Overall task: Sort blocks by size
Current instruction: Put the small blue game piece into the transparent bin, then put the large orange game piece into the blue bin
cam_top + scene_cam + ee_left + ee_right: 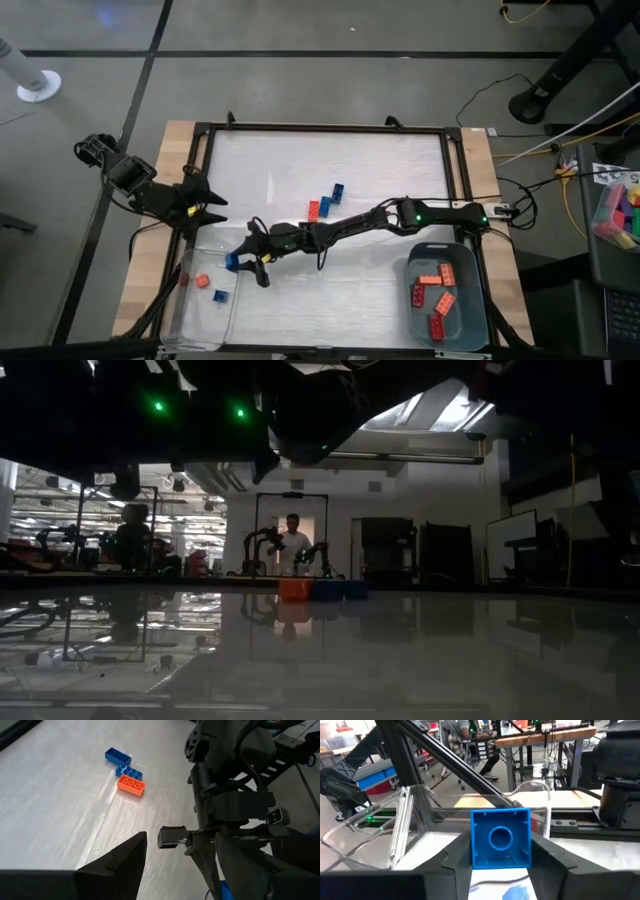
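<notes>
Right wrist view | right jaws pinching small blue block point(500, 838) near clear tray point(405, 815) | left jaws spread, empty

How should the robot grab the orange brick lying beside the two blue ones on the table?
Come down from above and pinch the orange brick by its two short ends. It lies flat, studs down, and a blue brick sits close against one long side, so fingers likely won't fit there. The right gripper holds a small blue block; the left gripper waits open.
</notes>
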